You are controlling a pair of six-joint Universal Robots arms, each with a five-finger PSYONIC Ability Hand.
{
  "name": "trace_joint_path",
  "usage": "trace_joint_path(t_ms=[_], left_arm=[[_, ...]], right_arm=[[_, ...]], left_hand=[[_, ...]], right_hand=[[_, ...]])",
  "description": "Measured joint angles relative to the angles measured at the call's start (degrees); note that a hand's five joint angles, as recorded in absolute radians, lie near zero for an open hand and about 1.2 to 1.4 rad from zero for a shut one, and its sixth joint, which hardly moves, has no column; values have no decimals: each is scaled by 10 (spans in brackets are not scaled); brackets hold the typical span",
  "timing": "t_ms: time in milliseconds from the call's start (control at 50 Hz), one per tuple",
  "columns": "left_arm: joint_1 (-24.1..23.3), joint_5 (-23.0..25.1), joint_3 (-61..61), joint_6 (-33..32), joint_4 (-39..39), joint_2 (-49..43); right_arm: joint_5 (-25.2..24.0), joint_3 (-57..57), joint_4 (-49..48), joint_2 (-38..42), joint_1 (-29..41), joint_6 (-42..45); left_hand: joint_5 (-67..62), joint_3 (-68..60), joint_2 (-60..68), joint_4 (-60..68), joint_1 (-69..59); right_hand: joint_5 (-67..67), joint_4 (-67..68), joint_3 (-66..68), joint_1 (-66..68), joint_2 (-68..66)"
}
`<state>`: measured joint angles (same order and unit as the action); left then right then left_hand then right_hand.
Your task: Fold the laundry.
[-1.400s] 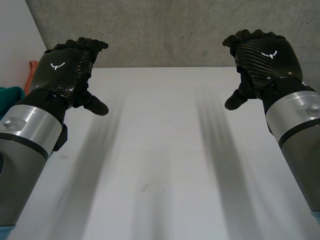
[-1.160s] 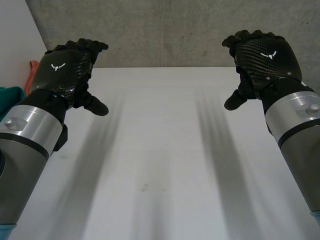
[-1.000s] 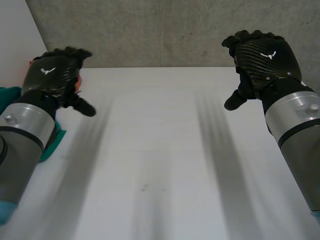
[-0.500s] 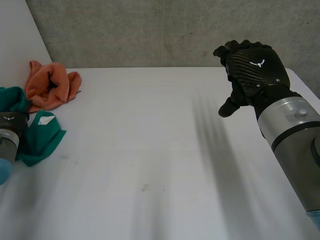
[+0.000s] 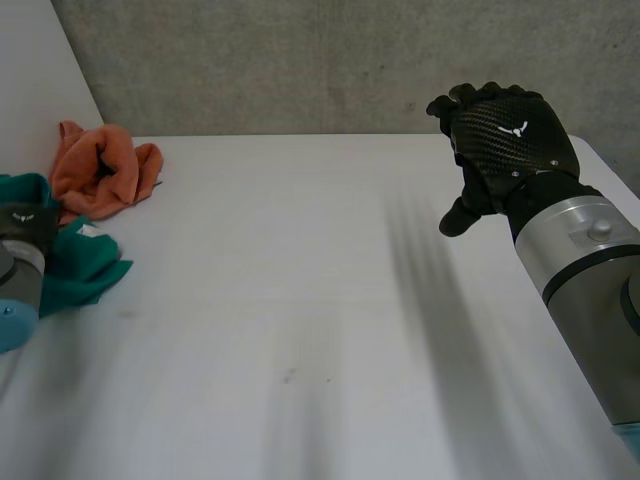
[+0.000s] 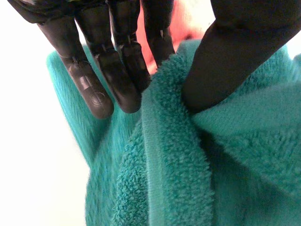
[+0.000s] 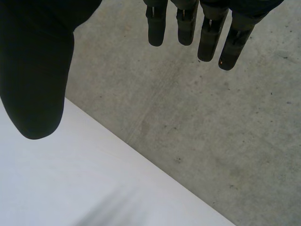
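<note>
The left arm (image 5: 18, 290) lies low over the table's (image 5: 300, 320) left edge, its left hand (image 5: 22, 222) down on the teal towel (image 5: 88, 262). That towel sits crumpled at the left edge, partly under the hand and wrist. In the left wrist view the fingers (image 6: 96, 92) reach out nearly straight and side by side onto the cloth, while the thumb (image 6: 225, 70) digs into it from the other side. A raised fold with its hem stands between thumb and fingers and touches both, so the hand has the teal towel in a light pinch.

Just beyond it, toward the far left corner, the orange towel (image 5: 105, 180) lies in a loose heap, touching the teal one.

The right arm (image 5: 590, 290) comes up from the near right corner and holds the right hand (image 5: 510, 135) raised above the far right part of the table, back of the hand up, well apart from both towels. In its wrist view the fingers hang straight and relaxed, the thumb spread wide of them, with nothing between them. Past the fingertips are the table's far edge and the concrete wall (image 7: 211, 141).
</note>
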<state>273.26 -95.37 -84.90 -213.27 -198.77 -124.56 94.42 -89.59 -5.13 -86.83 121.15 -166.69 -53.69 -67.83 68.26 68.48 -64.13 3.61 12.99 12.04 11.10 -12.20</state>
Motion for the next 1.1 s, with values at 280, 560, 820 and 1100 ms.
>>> trace_joint_path(t_ms=[280,560,820,1100], left_arm=[[-273,0,-14,110,23,114],[-524,2,17,178,47,59],[-431,-1,-23,172,108,127],[-259,6,-202,154,139,247]], right_arm=[[0,17,2,-3,-16,10],[-1,30,4,1,-69,18],[-45,43,49,48,-68,90],[-85,87,220,152,-53,98]], left_hand=[[0,-2,2,2,0],[493,537,-544,-544,533],[509,557,-565,-568,531],[335,377,-382,-382,337]], right_hand=[[0,0,0,0,0],[0,0,0,0,0],[0,0,0,0,0],[44,56,65,48,-61]])
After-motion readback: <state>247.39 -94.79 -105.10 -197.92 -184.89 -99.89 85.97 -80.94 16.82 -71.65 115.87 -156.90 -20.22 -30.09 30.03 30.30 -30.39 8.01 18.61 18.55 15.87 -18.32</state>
